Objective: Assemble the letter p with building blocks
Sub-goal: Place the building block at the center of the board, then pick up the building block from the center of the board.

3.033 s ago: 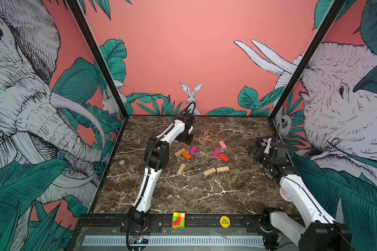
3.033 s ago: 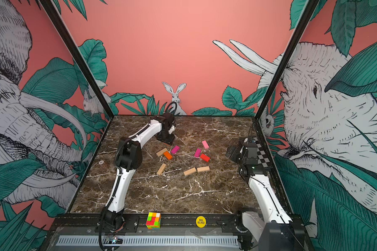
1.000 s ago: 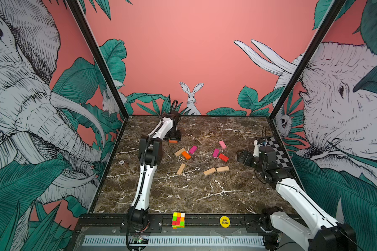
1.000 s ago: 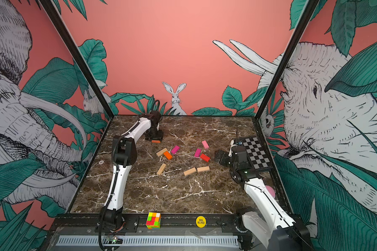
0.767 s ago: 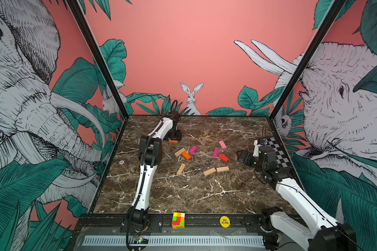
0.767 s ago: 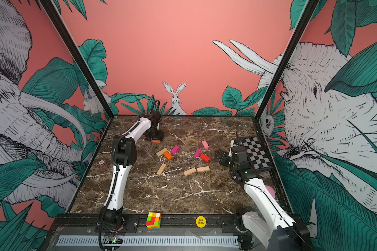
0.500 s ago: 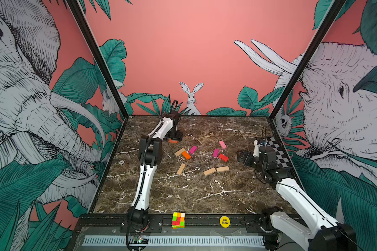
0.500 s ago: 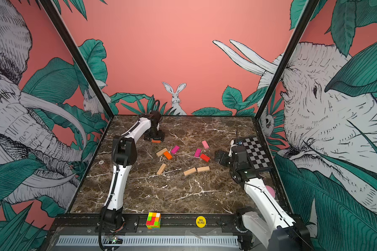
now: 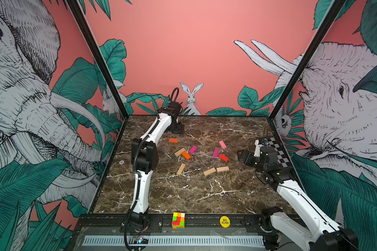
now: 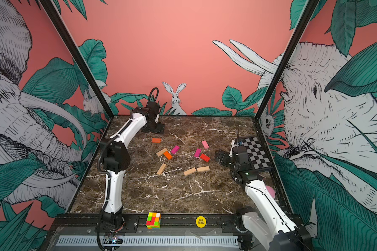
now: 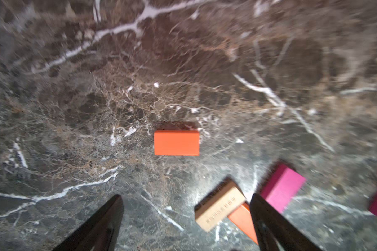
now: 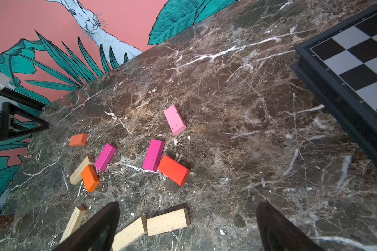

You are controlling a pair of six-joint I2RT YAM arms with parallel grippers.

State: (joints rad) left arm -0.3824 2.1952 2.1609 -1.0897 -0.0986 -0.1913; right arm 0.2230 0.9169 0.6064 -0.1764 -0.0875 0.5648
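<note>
Both top views are evenly lit and sharp, with wide-angle stretch at the edges. The left wrist picture blurs from 9 through 3 o'clock, and its orange block (image 11: 176,142) throws a short shadow toward 12 o'clock. The right wrist picture is crisp.

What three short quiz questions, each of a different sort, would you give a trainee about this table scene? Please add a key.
1. True or false: the left end effector is gripping the lone orange block.
2. How many plain tan blocks lie on the marble table?
3. Which lies closest to the red block? A) the lone orange block B) a magenta block C) the left end effector
Key: 1 false, its jaws stand open and empty; 2 four; 3 B.
</note>
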